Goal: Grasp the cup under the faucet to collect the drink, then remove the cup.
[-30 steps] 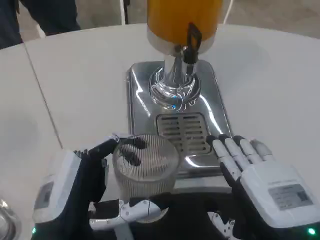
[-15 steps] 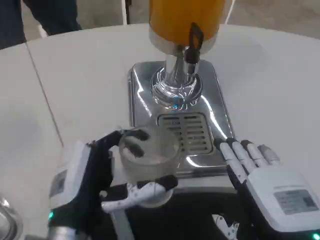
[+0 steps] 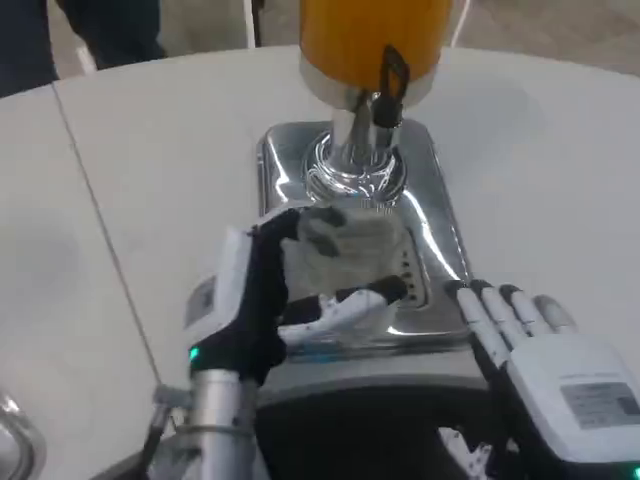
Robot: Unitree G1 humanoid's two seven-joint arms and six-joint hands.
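Left hand [image 3: 262,305] grasping the cup [image 3: 345,262] — apparently empty — just short of the faucet [image 3: 378,108]; filling and removal remain. Right hand [image 3: 545,365] released.

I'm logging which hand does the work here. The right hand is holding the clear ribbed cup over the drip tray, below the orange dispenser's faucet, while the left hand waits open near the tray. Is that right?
Not quite: the hands are swapped. In the head view, the left hand holds the clear ribbed cup over the drip tray, below the orange dispenser's faucet, while the right hand waits open near the tray.
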